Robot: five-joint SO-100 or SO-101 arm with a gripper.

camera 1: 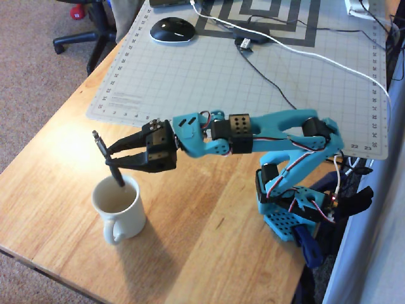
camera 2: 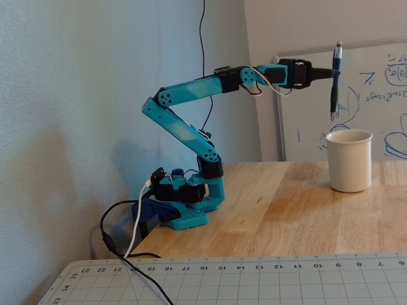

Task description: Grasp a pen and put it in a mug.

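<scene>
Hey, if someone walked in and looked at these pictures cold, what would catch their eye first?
Most striking is the bright blue arm, stretched out from its base at the table's edge with a black pen held upright in its jaws. In the fixed view, the pen hangs above the off-white mug, its tip clear of the rim. In the overhead view, a computer mouse lies on the grey cutting mat.

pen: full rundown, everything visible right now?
The pen is slim and dark with a pale upper end, held near upright, pinched around mid-length by the hand. In the fixed view its lower tip hangs above the rim of the mug, clear of it. Nothing else touches it. Finer detail is too small to tell.
</scene>
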